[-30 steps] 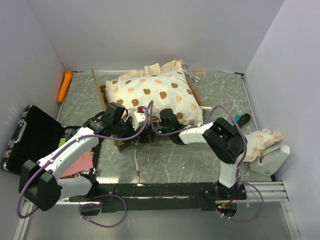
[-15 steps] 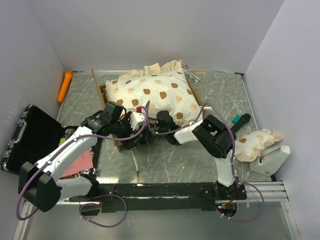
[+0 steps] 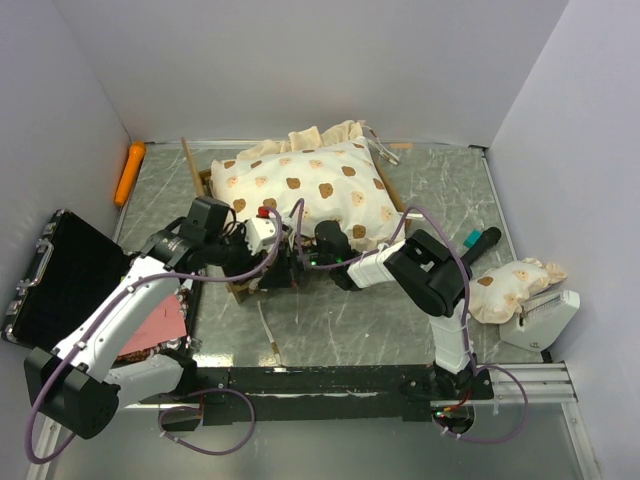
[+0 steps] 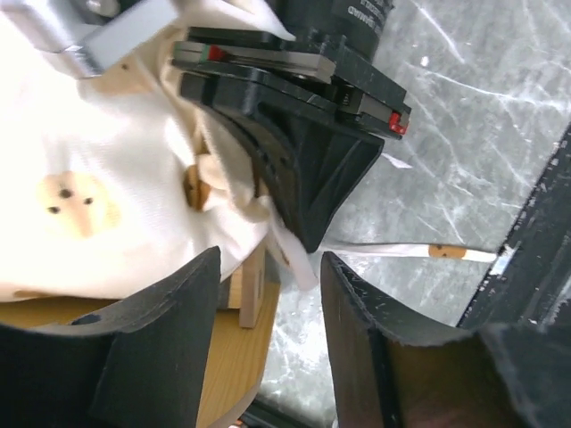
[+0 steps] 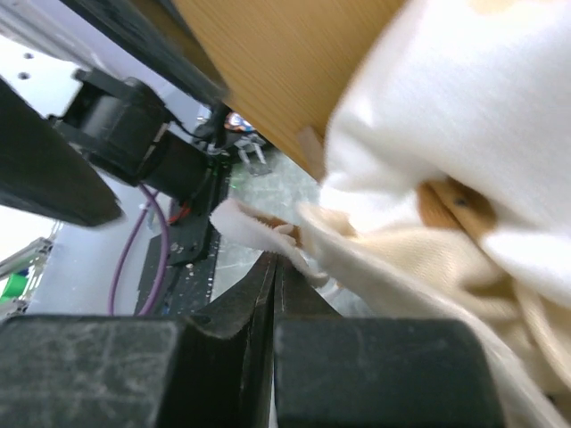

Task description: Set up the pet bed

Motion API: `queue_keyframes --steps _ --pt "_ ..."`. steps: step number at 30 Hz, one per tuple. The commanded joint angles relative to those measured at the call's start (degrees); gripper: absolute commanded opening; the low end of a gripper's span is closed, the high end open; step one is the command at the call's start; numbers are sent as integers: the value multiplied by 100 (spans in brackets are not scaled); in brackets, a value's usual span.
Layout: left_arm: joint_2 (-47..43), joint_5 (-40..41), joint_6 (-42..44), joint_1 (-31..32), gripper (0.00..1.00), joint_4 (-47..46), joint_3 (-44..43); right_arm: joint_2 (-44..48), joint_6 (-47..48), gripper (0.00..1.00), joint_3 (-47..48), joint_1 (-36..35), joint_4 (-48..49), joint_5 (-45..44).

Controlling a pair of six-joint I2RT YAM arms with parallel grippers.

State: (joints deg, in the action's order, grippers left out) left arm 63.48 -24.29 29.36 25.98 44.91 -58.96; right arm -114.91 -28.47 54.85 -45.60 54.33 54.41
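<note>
right tool (image 4: pixel 303 237) pinches mattress (image 4: pixel 116 147) ruffle; left tool (image 4: pixel 269 264) parted.

Top view: left arm (image 3: pixel 150 290) and right arm (image 3: pixel 380 265) hide near rail of bed frame (image 3: pixel 243 290) and both sets of fingertips. Right wrist view: left gripper blurred, mattress (image 5: pixel 446 107) cropped. Left wrist view: left gripper (image 4: pixel 268 267) finger bases cropped at bottom.

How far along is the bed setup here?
Done: the mattress lies on the frame. In hand: the right gripper pinches its near ruffle, and the left gripper is open beside it. Left: probably straighten that corner, then fetch the pillow lying off to the right.
</note>
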Motion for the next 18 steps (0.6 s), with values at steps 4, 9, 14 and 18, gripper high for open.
queue_keyframes --steps 4,9,14,18 --pt "-126 978 157 -75 48 -306 -99 -22 228 0 79 8 -107 -449" --pt "120 1733 587 460 43 -1078 384 -5 43 0 -36 17 236 -484" --pt "357 2016 1088 505 42 -1203 490 4 -1 0 -54 17 324 -607" --pt "227 1728 1475 330 33 -1422 824 -14 -106 0 -97 43 491 -730"
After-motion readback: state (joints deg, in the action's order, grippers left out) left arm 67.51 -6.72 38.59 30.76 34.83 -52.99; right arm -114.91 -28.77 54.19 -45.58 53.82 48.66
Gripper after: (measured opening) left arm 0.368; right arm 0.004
